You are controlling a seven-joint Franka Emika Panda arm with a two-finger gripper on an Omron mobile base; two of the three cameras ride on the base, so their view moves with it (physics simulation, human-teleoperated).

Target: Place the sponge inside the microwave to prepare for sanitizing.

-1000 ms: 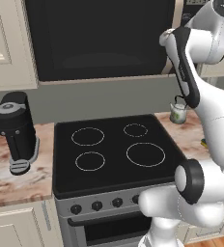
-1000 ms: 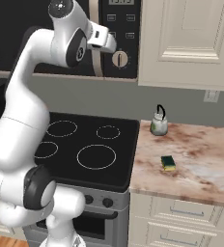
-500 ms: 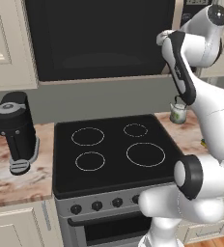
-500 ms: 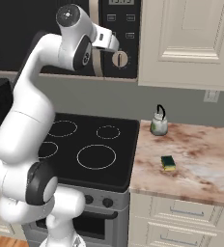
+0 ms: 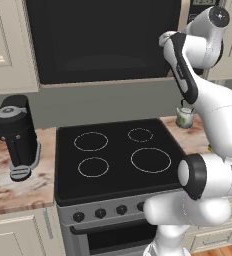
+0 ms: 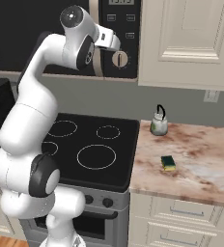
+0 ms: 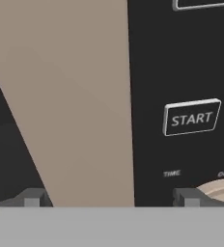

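On counter (image 6: 201, 159) — sponge (image 6: 168, 162), well below tool (image 7: 111, 198).

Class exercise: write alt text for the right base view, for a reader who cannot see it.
A white robot arm reaches up to the closed microwave above a black stove, its open gripper at the beige door handle beside the control knob. To the right, a small yellow and green sponge lies on the marbled counter, near a small kettle.

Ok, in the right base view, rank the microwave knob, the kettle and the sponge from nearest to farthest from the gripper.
1. Microwave knob, just right of the open gripper, on the panel.
2. Kettle, lower right, at the back of the counter.
3. Sponge, farther down, mid-counter.
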